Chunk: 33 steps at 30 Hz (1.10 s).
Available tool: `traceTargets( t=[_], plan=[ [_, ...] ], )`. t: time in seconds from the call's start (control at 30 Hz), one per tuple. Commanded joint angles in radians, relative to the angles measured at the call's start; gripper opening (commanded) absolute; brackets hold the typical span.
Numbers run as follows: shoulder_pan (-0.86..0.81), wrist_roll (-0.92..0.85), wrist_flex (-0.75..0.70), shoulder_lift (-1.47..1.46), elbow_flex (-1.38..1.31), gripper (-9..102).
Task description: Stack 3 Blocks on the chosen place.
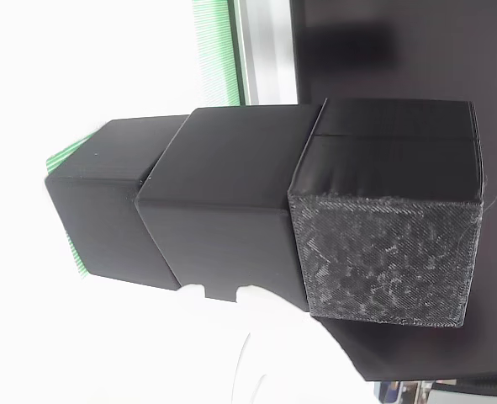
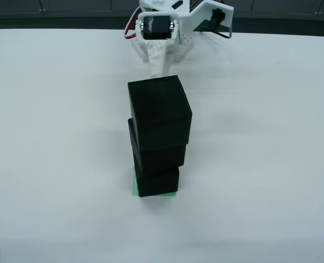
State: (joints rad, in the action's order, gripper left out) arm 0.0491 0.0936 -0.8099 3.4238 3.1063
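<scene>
In the view from above, the green striped patch (image 2: 135, 186) is mostly covered by the stack of blocks (image 2: 158, 137), the fingers (image 2: 157, 68) are hidden behind the top block, and the arm (image 2: 172, 24) is cut off by the far edge.

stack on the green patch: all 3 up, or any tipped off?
All three stacked. From above, the top block sits on the middle block, which sits on the bottom block over the green patch. Faces slightly twisted; none fallen.

White plastic arm (image 2: 167, 38), black servo (image 2: 156, 26), red cable (image 2: 131, 27).
</scene>
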Motion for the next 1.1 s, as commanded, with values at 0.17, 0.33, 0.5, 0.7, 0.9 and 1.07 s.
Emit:
traceTargets(
  t=[0.17, 0.33, 0.5, 0.7, 0.9, 1.07],
  plan=[
    [0.006, -0.005, -0.008, 0.014, 0.041, 0],
    [0.005, -0.005, -0.008, 0.014, 0.041, 0],
    [0.005, -0.005, -0.008, 0.014, 0.041, 0],
    [0.005, -0.005, -0.008, 0.014, 0.041, 0],
    [-0.002, -0.003, -0.008, 0.014, 0.041, 0],
    [-0.003, -0.002, -0.008, 0.014, 0.041, 0]
  ],
)
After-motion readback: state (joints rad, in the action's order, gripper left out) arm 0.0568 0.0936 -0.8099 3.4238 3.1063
